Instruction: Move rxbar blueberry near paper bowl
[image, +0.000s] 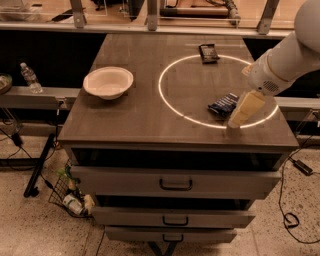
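Note:
The rxbar blueberry (223, 105), a small dark navy bar with white print, lies on the right part of the tabletop, at the lower right of a glowing ring. My gripper (235, 122) hangs down from the arm at the right, just right of the bar and partly over its right end, with its tip near the table surface. The paper bowl (108, 82), round and off-white, sits on the left side of the table, far from the bar.
A black wrapped bar (208, 52) lies at the back of the table, on the ring's top edge. The table (150, 120) has drawers below its front edge. A water bottle (30, 77) stands on a ledge to the left. Cables lie on the floor.

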